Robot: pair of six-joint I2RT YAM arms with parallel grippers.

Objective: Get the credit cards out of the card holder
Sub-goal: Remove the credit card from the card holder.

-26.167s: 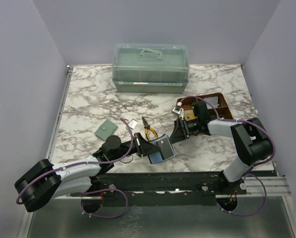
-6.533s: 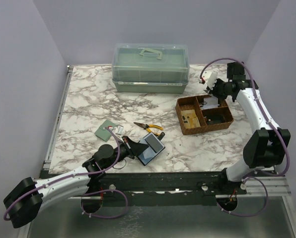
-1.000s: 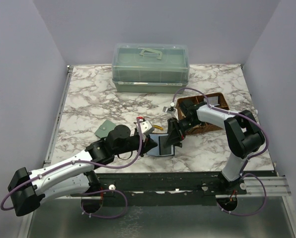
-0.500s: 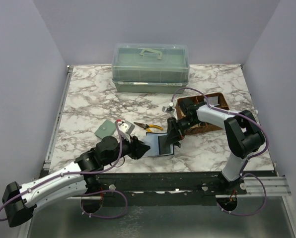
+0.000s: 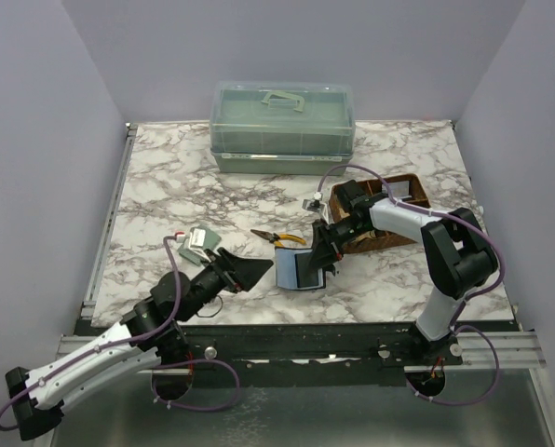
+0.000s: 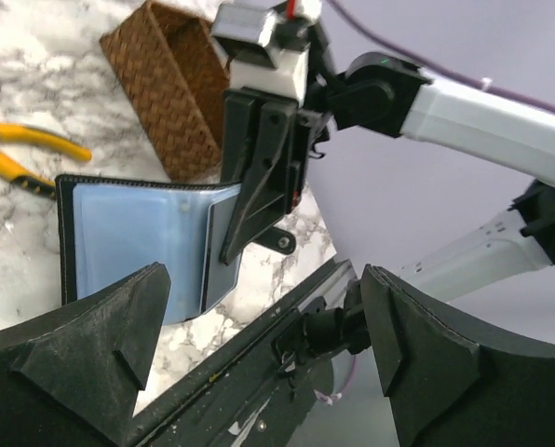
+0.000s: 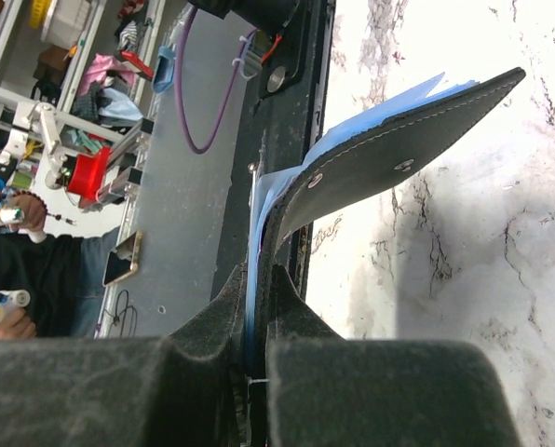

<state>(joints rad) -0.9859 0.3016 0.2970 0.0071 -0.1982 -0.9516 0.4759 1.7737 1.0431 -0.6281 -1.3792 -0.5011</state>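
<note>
The left gripper (image 5: 250, 273), low and left of centre in the top view, has its fingers spread wide with nothing between them, and it points right at the card holder (image 5: 294, 270) from just beside it. The holder sits at the centre of that view, folded open with its blue-grey lining facing the left gripper. Its left edge is up off the marble table (image 5: 166, 186) and its right side is lifted too. The right gripper (image 5: 322, 253) is pinched tight on that raised right edge, and the right wrist view shows its fingers closed over the black cover and blue lining. In the left wrist view a grey panel next to those fingers may be a card (image 6: 223, 233) in a pocket, though the angle leaves that unsure. Just above the holder lie yellow-handled pliers (image 5: 279, 238), and a green wallet (image 5: 198, 240) sits further left. A wicker basket (image 5: 394, 236) sits to the right under the right arm. A green lidded box (image 5: 282, 126) stands at the top centre.
</note>
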